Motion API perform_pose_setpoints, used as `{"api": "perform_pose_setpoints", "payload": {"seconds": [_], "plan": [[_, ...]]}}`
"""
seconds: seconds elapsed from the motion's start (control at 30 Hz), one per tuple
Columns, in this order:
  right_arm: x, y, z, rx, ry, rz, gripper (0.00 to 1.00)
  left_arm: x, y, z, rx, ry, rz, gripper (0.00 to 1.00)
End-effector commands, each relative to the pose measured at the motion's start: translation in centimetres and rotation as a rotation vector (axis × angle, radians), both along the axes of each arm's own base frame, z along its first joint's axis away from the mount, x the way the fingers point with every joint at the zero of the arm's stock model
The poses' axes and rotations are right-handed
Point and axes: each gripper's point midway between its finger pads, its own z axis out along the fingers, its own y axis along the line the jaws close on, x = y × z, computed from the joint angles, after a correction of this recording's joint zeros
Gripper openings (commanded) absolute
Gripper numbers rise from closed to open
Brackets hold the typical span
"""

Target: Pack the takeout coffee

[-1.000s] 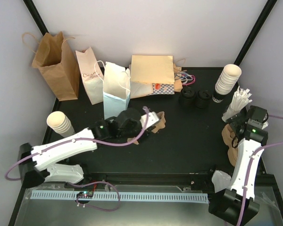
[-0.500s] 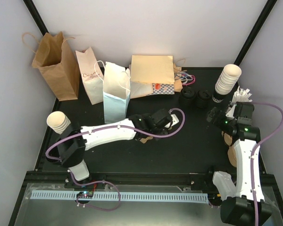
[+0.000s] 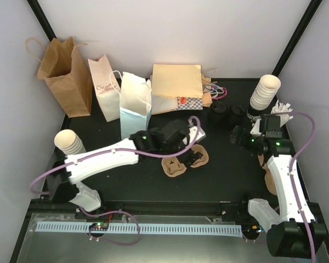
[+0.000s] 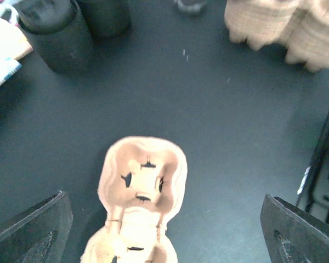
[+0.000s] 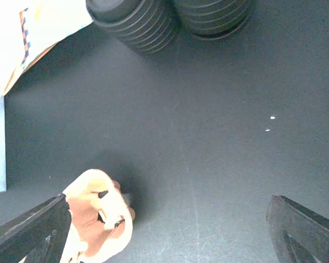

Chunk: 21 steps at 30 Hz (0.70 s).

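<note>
One pulp carrier lies flat mid-tabletop (image 3: 225,175) in the top view, its two wells just beside each other. A second ago it was bunched under the left hand (image 3: 194,152), nearer the white bag (image 3: 135,107). That hand is now spread wide over the carrier and nothing is gripped. The right hand (image 3: 238,135) has been brought in from the right edge to just short of the black lidded cups (image 3: 226,115); it is spread wide and empty. The takeout coffee is made out: two black lidded cups stand at the back, left of the white cup stack (image 3: 265,92). Something dark is seen at that stack's foot, too small to call.

Left wrist: a carrier (image 4: 142,183) is seen released on the tabletop between the parted fingers (image 4: 35,230), touched by neither. The black lidded cups (image 4: 55,33) are seen upper left, a carrier pile (image 4: 285,27) upper right.

Right wrist: the fingers (image 5: 33,230) are parted with bare tabletop between them. The black lidded cups (image 5: 137,24) are seen ahead, a carrier (image 5: 96,219) at lower left.

Judgement: the carrier drop is taken as done. Packing is judged early, since the coffee is yet to be seated.
</note>
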Motion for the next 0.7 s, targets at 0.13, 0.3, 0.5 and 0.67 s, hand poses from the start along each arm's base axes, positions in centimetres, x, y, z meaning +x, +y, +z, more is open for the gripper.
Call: {"api": "perform_pose_setpoints", "payload": {"seconds": [0.13,0.3,0.5,0.67], "plan": [[1.0,6.0,1.8,-0.016,-0.051,0.212,1.00,0.3,6.8,10.8,-0.240,-0.035,0.218,0.99],[0.5,10.6,2.7,-0.038,-0.092,0.387,1.00,-0.2,12.5,15.2,-0.363,-0.046,0.337,0.99],[-0.5,13.9,2.6,-0.075,-0.134,0.498,1.00,1.3,18.0,14.5,-0.389,0.073,0.467,0.99],[-2.3,18.0,1.0,-0.141,-0.083,0.668,1.00,1.7,21.1,16.0,-0.372,0.027,0.531,0.99]]}}
